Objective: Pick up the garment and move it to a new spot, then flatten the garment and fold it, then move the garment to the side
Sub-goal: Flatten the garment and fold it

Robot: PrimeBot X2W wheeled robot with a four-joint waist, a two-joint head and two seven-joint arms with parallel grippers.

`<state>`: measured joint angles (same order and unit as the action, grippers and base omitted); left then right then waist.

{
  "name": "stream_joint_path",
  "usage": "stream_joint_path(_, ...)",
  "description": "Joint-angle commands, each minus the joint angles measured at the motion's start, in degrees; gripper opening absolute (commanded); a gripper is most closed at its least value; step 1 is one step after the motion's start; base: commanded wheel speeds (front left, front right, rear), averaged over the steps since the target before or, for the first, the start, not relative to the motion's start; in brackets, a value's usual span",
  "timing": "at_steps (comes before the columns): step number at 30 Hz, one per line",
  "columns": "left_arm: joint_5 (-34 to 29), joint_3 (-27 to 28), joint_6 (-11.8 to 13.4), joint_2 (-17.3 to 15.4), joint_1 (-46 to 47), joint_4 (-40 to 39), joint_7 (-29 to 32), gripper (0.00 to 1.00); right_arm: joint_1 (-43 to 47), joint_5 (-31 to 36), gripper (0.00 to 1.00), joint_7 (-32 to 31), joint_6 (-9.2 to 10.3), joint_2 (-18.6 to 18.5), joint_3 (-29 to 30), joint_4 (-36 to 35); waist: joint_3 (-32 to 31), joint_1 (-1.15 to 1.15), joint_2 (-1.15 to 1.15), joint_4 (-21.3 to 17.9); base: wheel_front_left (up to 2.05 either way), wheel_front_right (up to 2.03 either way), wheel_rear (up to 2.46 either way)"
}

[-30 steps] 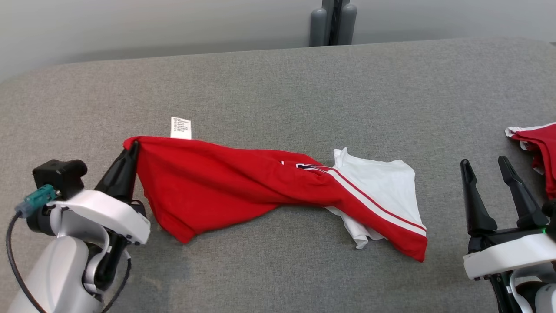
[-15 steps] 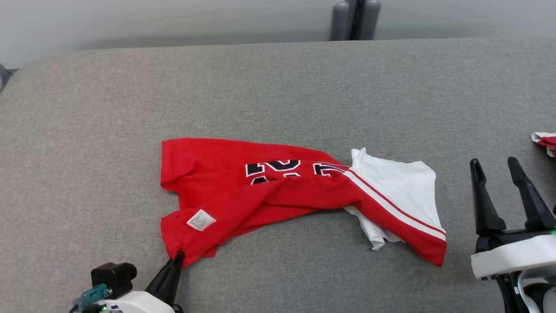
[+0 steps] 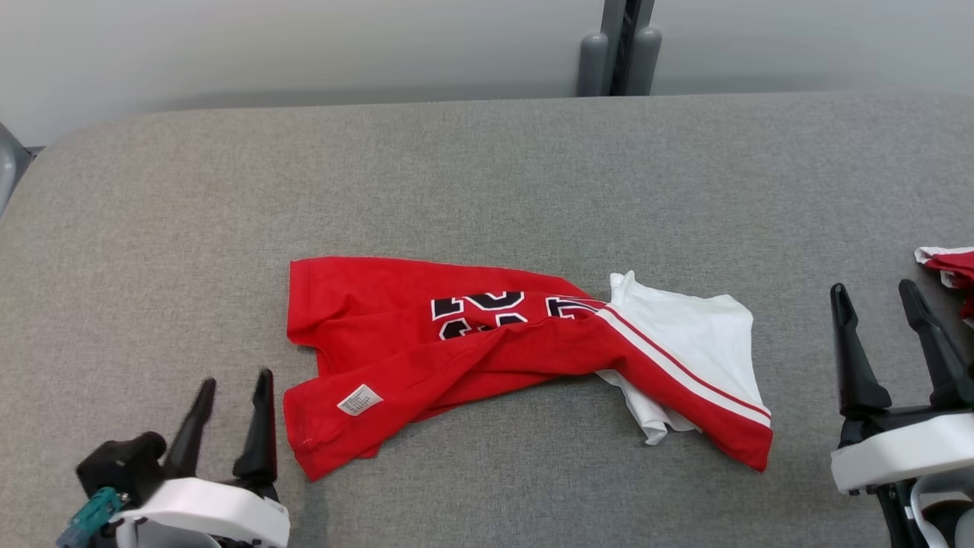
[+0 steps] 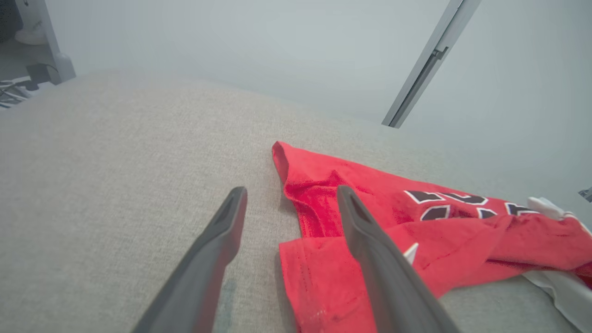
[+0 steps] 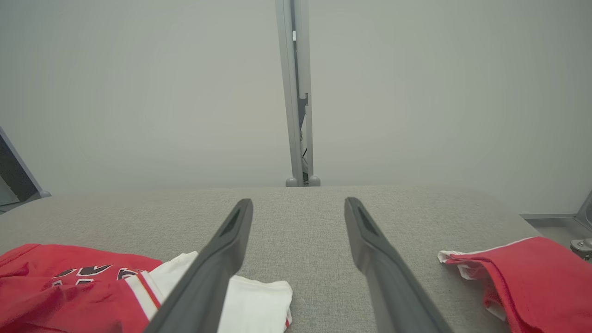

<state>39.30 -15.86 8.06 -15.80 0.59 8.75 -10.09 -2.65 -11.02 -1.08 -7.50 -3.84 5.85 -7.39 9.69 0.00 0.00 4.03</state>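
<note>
My left gripper [image 3: 236, 379]: jaws wide, parked just left of the near-left corner of the garment [image 3: 487, 350]. It lies crumpled mid-table [image 3: 487, 167], white sleeve [image 3: 685, 327] to the right. My right gripper [image 3: 872, 288]: also wide, well right of it.

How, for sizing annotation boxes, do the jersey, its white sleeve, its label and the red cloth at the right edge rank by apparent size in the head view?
1. jersey
2. white sleeve
3. red cloth, cut off by the frame edge, so its place is unsure
4. label
</note>
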Motion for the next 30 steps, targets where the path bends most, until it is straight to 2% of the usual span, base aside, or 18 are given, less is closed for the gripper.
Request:
stream_joint_path(1,-1.38,0.95,1.28,-0.81,0.79,-2.13,-1.28,1.00,0.88,0.46,1.00,-0.32,0.02,-0.19,0.17,-0.12,-0.85,0.00,0.00,-0.23,0.00,0.00,0.00)
stream_joint_path(8,-7.26,2.73,5.31,-3.28,1.50,-11.05,-3.49,1.00,2.54,1.43,1.00,-1.11,0.02,-0.17,-0.63,0.05,-3.56,0.00,0.00,-0.29,0.00,0.00,0.00)
stream_joint_path(14,-10.52,1.62,8.06,-5.41,-0.94,-15.77,-1.16,1.00,4.22,0.93,1.00,-2.11,0.02,-0.54,-1.97,-0.04,-5.31,0.00,0.00,0.07,0.00,0.00,0.00)
stream_joint_path(19,-11.06,0.74,9.38,-5.34,-2.95,-17.90,-0.07,1.00,4.70,0.37,1.00,-2.24,0.02,-0.63,-1.72,-0.04,-5.83,0.00,0.00,0.51,0.00,0.00,0.00)
stream_joint_path(30,-11.68,-0.29,9.96,-5.99,-2.53,-19.81,1.46,1.00,3.59,-0.18,1.00,-2.40,0.02,-2.22,-0.29,2.43,-5.35,0.00,0.00,1.24,0.00,0.00,0.00)
